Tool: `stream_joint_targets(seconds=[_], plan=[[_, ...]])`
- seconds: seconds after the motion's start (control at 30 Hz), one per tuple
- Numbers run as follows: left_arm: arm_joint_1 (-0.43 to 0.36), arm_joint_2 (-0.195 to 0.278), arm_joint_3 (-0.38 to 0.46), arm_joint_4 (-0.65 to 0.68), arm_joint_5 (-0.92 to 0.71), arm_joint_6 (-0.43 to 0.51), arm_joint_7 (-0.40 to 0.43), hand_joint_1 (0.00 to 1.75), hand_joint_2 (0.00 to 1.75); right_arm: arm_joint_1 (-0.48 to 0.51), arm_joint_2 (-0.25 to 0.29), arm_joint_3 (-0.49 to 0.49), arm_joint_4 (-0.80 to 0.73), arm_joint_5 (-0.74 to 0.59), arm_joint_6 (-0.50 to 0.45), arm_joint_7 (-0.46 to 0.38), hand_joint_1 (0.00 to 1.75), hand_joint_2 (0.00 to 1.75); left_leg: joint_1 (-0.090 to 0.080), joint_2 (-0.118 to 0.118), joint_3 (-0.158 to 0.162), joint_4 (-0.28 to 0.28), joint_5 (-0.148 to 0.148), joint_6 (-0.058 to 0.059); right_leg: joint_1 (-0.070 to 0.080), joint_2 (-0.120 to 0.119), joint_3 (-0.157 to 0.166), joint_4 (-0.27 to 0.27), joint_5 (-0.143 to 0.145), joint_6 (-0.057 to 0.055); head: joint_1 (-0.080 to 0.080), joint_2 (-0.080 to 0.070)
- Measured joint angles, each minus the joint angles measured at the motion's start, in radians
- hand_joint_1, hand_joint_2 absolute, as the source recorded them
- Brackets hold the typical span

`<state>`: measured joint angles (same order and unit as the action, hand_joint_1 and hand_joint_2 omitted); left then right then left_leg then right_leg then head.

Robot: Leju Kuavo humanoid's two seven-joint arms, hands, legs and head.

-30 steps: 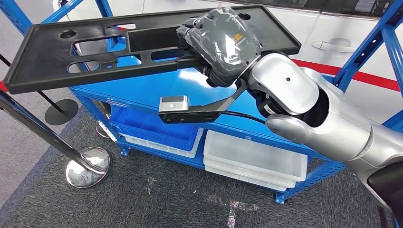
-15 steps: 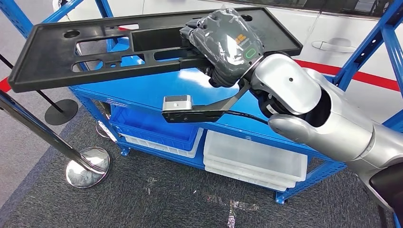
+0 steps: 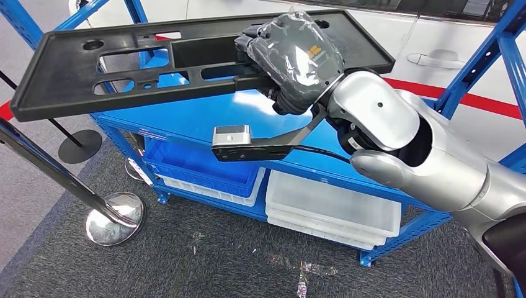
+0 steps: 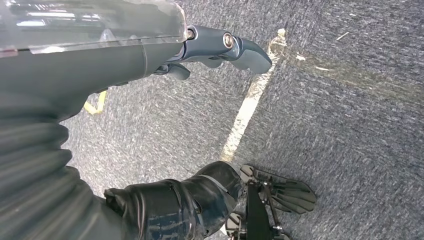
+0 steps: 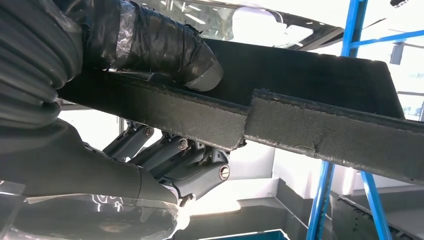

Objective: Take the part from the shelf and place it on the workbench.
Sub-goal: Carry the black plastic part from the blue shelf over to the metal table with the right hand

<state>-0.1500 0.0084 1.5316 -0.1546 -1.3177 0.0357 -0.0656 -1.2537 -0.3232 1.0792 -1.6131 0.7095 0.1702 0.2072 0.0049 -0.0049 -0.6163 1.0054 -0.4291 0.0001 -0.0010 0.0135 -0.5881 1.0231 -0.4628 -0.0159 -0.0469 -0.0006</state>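
Stanchion base [image 3: 115,217] on carpet at far left. Long black part [image 3: 124,68] lifted above my blue shelf [image 3: 205,121], gripped near its right end by my right hand [image 3: 291,59], thumb [image 5: 165,50] clamped opposite fingers [image 5: 190,170]. Left hand [image 4: 100,65] hangs over floor, holds nothing, fingers apart.

Right hand [image 3: 294,59] fingers: over the top of the part [image 3: 186,59], partly visible in the head view
Part's far end: cut off beyond the hand in the right wrist view
Left hand [image 4: 100,65]: cropped at the edge
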Motion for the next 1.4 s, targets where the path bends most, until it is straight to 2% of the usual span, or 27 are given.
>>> stream_joint_targets(seconds=[0.3, 0.5, 0.57, 0.63, 0.7, 0.73, 0.77, 0.8, 0.83, 0.87, 0.9, 0.93, 0.97, 1.03, 1.1, 1.13, 1.2, 1.23, 1.27, 1.3, 1.33, 1.4], plan=[[0.0, 0.002, 0.0, 0.0, -0.008, 0.001, -0.005, 0.0, 1.75, 0.012, -0.003, 0.0, -0.002, 0.009, -0.012, -0.001, 1.75, 1.75, -0.001, 0.0, -0.001, 0.003, -0.002, 0.002, -0.002, 0.0, 0.0, -0.001, 0.0, 0.001, 0.0, 0.0], [0.0, 0.011, 0.0, 0.0, -0.01, 0.006, 0.002, 0.0, 1.75, 0.024, -0.005, 0.0, -0.002, 0.017, -0.012, -0.001, 1.75, 1.75, -0.004, 0.0, -0.001, 0.006, -0.004, 0.013, -0.005, 0.0, 0.003, -0.005, 0.001, 0.007, 0.0, 0.0], [-0.001, 0.013, 0.0, 0.0, -0.011, 0.007, 0.002, 0.0, 1.75, 0.025, -0.006, 0.0, -0.002, 0.02, -0.012, -0.001, 1.75, 1.75, 0.004, 0.003, 0.01, -0.013, 0.005, 0.02, -0.003, -0.001, 0.003, -0.001, -0.007, 0.013, 0.0, 0.0], [-0.002, 0.013, 0.0, 0.0, -0.011, 0.006, 0.002, 0.0, 1.75, 0.025, -0.01, 0.0, -0.002, 0.022, -0.012, -0.001, 1.75, 1.75, 0.012, 0.007, 0.02, -0.032, 0.014, 0.026, -0.003, -0.003, -0.025, 0.064, -0.051, 0.02, 0.003, 0.0], [-0.003, 0.013, 0.0, 0.0, -0.012, 0.006, 0.002, 0.0, 1.75, 0.03, -0.013, 0.0, -0.002, 0.024, -0.012, -0.002, 1.75, 1.75, 0.014, 0.008, 0.022, -0.034, 0.015, 0.027, -0.009, -0.003, -0.085, 0.19, -0.109, 0.028, 0.005, 0.0], [-0.003, 0.012, 0.0, 0.0, -0.012, 0.006, 0.002, 0.0, 1.75, 0.034, -0.014, 0.0, -0.002, 0.024, -0.012, -0.003, 1.75, 1.75, 0.016, 0.008, 0.022, -0.033, 0.014, 0.026, -0.013, -0.003, -0.109, 0.238, -0.12, 0.033, 0.005, 0.0], [-0.003, 0.012, 0.0, 0.0, -0.012, 0.006, 0.002, 0.0, 1.75, 0.038, -0.015, 0.0, -0.002, 0.024, -0.012, -0.004, 1.75, 1.75, 0.019, 0.008, 0.022, -0.031, 0.012, 0.024, -0.019, -0.004, -0.118, 0.253, -0.112, 0.038, 0.005, 0.0], [-0.003, 0.012, 0.0, 0.0, -0.013, 0.006, 0.002, 0.0, 1.75, 0.04, -0.016, 0.0, -0.002, 0.023, -0.012, -0.005, 1.75, 1.75, 0.024, 0.007, 0.022, -0.027, 0.009, 0.02, -0.025, -0.005, -0.108, 0.23, -0.084, 0.045, 0.005, 0.0], [-0.003, 0.012, 0.0, 0.0, -0.015, 0.006, 0.003, 0.0, 1.75, 0.041, -0.016, 0.0, -0.002, 0.023, -0.012, -0.005, 1.75, 1.75, 0.03, 0.006, 0.021, -0.02, 0.005, 0.013, -0.032, -0.007, -0.082, 0.175, -0.047, 0.053, 0.005, 0.0], [-0.002, 0.014, 0.0, 0.0, -0.016, 0.006, 0.003, 0.0, 1.75, 0.041, -0.017, 0.0, -0.002, 0.021, -0.011, -0.005, 1.75, 1.75, 0.034, 0.005, 0.018, -0.012, -0.001, 0.004, -0.037, -0.009, -0.052, 0.114, -0.023, 0.062, 0.006, 0.0], [-0.003, 0.014, 0.0, 0.0, -0.017, 0.005, 0.003, 0.0, 1.75, 0.04, -0.017, 0.0, -0.002, 0.02, -0.011, -0.006, 1.75, 1.75, 0.036, 0.004, 0.014, -0.002, -0.006, -0.005, -0.037, -0.008, -0.026, 0.066, -0.006, 0.065, 0.007, 0.0], [-0.003, 0.015, 0.0, 0.0, -0.018, 0.005, 0.004, 0.0, 1.75, 0.04, -0.016, 0.0, -0.002, 0.018, -0.011, -0.007, 1.75, 1.75, 0.036, 0.002, 0.01, 0.007, -0.009, -0.014, -0.036, -0.007, -0.013, 0.039, -0.002, 0.063, 0.008, 0.0], [-0.004, 0.016, 0.0, 0.0, -0.019, 0.005, 0.005, 0.0, 1.75, 0.041, -0.016, 0.0, -0.001, 0.018, -0.011, -0.008, 1.75, 1.75, 0.035, 0.001, 0.005, 0.012, -0.009, -0.022, -0.033, -0.005, -0.012, 0.035, -0.007, 0.057, 0.009, 0.0], [-0.003, 0.015, 0.0, 0.0, -0.02, 0.004, 0.007, 0.0, 1.75, 0.041, -0.016, 0.0, -0.001, 0.017, -0.011, -0.01, 1.75, 1.75, 0.037, -0.001, 0.001, 0.016, -0.006, -0.034, -0.031, -0.003, -0.02, 0.038, -0.005, 0.036, 0.009, 0.0], [-0.002, 0.015, 0.0, 0.0, -0.02, 0.003, 0.007, 0.0, 1.75, 0.041, -0.016, 0.0, 0.0, 0.017, -0.011, -0.01, 1.75, 1.75, 0.04, 0.001, -0.012, 0.043, -0.03, -0.039, -0.031, -0.003, -0.024, 0.036, 0.001, 0.019, 0.006, 0.0], [-0.002, 0.015, 0.0, 0.0, -0.02, 0.003, 0.008, 0.0, 1.75, 0.04, -0.016, 0.0, 0.001, 0.017, -0.011, -0.009, 1.75, 1.75, 0.04, 0.002, -0.029, 0.083, -0.059, -0.04, -0.031, -0.003, -0.026, 0.034, 0.004, 0.011, 0.004, 0.0], [-0.004, 0.015, 0.0, 0.0, -0.02, 0.002, 0.007, 0.0, 1.75, 0.041, -0.016, 0.001, 0.001, 0.017, -0.011, -0.01, 1.75, 1.75, 0.036, 0.003, -0.079, 0.207, -0.126, -0.038, -0.024, -0.003, -0.031, 0.033, 0.009, 0.002, 0.001, 0.0], [-0.004, 0.015, 0.0, 0.0, -0.02, 0.002, 0.007, 0.0, 1.75, 0.042, -0.016, 0.001, 0.001, 0.017, -0.011, -0.01, 1.75, 1.75, 0.033, 0.003, -0.1, 0.261, -0.146, -0.036, -0.019, -0.003, -0.034, 0.033, 0.012, -0.002, 0.001, 0.0], [-0.004, 0.015, 0.0, 0.0, -0.02, 0.002, 0.007, 0.0, 1.75, 0.043, -0.016, 0.002, 0.002, 0.017, -0.01, -0.01, 1.75, 1.75, 0.029, 0.003, -0.108, 0.287, -0.148, -0.032, -0.014, -0.003, -0.038, 0.034, 0.014, -0.006, 0.001, 0.0], [-0.004, 0.015, 0.0, 0.0, -0.02, 0.002, 0.007, 0.0, 1.75, 0.044, -0.016, 0.003, 0.002, 0.017, -0.01, -0.01, 1.75, 1.75, 0.025, 0.003, -0.098, 0.275, -0.133, -0.025, -0.008, -0.003, -0.041, 0.034, 0.016, -0.009, 0.001, 0.0], [-0.004, 0.015, 0.0, 0.0, -0.02, 0.002, 0.008, 0.0, 1.75, 0.043, -0.016, 0.003, 0.002, 0.017, -0.01, -0.01, 1.75, 1.75, 0.019, 0.002, -0.07, 0.229, -0.106, -0.015, -0.003, -0.003, -0.042, 0.035, 0.018, -0.011, 0.001, 0.0], [-0.006, 0.017, 0.0, 0.0, -0.02, 0.002, 0.008, 0.0, 1.75, 0.042, -0.016, 0.003, 0.002, 0.017, -0.011, -0.01, 1.75, 1.75, 0.005, 0.002, 0.003, 0.102, -0.066, 0.011, 0.004, -0.002, -0.045, 0.035, 0.021, -0.013, 0.003, 0.0]])
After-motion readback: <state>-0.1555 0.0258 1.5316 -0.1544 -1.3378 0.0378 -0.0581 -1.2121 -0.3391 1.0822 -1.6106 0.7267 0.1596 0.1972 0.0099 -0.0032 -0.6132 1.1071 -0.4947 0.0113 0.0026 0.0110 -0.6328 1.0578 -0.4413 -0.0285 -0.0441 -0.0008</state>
